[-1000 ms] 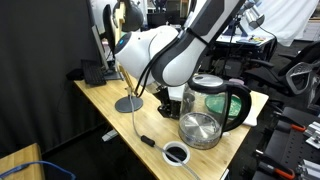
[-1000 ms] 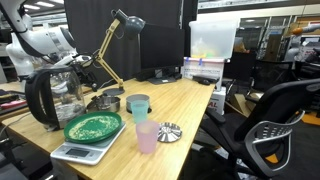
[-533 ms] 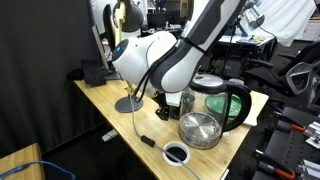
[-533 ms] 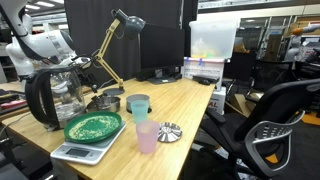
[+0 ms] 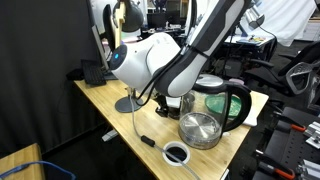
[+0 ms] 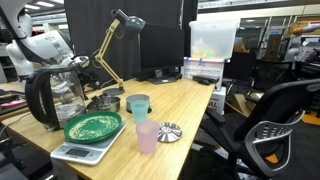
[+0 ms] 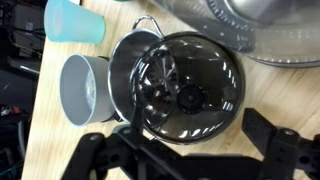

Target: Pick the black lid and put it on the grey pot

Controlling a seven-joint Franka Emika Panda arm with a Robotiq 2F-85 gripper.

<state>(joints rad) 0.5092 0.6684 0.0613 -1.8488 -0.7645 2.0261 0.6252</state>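
Note:
In the wrist view the black lid [image 7: 185,90], round and glossy with a centre knob, lies on a steel pot. The grey pot [image 7: 84,90], a small open metal cylinder, stands right beside it on the left. My gripper [image 7: 190,135] is open, hanging above the lid with one finger on each side of its near edge, not touching it. In an exterior view the gripper [image 5: 165,101] sits low over the table beside the glass kettle [image 5: 221,100]. The lid and pot are hidden by the arm there.
A blue cup [image 7: 75,20] stands beyond the pot. A large steel-rimmed glass kettle stands close to the black lid. A white-rimmed ring [image 5: 177,153], a lamp base [image 5: 128,103], a green plate on a scale [image 6: 93,126] and a pink cup [image 6: 146,136] are also on the table.
The arm has shifted slightly left. The objects have not moved.

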